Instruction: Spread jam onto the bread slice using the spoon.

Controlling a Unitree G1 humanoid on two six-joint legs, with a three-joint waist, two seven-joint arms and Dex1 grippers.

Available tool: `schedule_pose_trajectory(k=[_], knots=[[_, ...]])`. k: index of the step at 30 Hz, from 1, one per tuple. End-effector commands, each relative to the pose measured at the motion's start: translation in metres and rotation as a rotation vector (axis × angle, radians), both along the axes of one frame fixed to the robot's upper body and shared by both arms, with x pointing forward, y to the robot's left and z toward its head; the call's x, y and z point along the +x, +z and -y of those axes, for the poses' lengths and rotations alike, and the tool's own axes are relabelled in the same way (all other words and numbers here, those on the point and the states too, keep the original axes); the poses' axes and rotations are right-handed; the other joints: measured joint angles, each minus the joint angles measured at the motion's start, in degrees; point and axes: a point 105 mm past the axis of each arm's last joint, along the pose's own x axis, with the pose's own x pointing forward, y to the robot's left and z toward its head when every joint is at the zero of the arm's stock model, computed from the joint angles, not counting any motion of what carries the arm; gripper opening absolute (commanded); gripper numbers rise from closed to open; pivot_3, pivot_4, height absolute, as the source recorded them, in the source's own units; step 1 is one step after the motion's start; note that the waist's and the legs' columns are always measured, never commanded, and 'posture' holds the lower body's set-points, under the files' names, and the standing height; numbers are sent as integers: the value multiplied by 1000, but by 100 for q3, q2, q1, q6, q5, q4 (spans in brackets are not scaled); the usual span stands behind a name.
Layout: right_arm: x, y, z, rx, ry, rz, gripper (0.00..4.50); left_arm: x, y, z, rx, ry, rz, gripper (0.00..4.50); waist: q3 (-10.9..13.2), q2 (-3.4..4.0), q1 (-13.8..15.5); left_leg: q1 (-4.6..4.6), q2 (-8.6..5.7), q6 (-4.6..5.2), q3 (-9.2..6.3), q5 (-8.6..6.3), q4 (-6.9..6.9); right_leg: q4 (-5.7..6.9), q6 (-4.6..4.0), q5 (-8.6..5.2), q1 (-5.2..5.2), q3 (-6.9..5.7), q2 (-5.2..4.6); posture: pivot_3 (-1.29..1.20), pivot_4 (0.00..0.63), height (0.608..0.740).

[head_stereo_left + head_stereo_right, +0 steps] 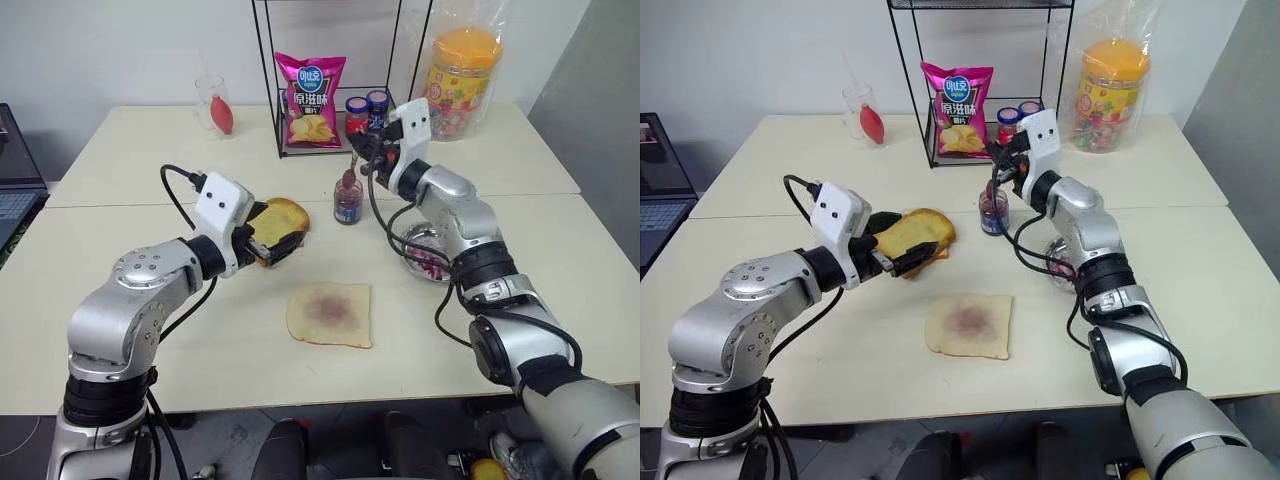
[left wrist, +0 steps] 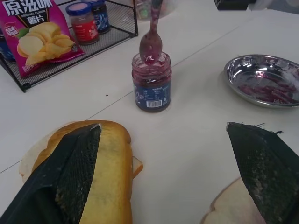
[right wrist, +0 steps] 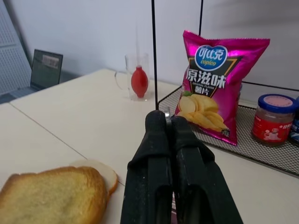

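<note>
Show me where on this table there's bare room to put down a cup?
The table lies bare near the front edge, on the robot's left of the bread slice, and between the red bulb glass and the toast. It's crowded around the jam jar, steel dish and wire rack, where the right gripper holds the spoon.

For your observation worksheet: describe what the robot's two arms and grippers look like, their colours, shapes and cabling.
Both arms are rounded silver-grey metal segments with black joint bands and loose black cables looping alongside. Each wrist carries a boxy white housing. The left gripper and right gripper each have two black fingers; the left fingers are broad, tapered and finely textured.
</note>
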Motion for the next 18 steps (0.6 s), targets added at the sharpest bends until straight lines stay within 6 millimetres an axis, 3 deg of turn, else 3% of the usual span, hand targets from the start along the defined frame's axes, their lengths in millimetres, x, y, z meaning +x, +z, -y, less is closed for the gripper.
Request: schedule_pose_trajectory(k=[1,9,18], knots=[[1,14,-9,-45,8,101,39,-1,18,-2,-24,16,55,4500,0,0,-3,0,0,0,0,0,0,0,0,0,0,0,0,0,150,740],[8,-10,-12,-129,-25,85,39,1,21,-6,-20,35,54,4500,0,0,-6,1,0,0,0,0,-1,0,-1,0,0,2,0,0,150,740],[21,-26,-8,13,-105,-130,39,4,18,-15,-15,66,55,4500,0,0,-7,2,0,-1,0,0,0,4,-1,1,0,3,0,0,150,740]])
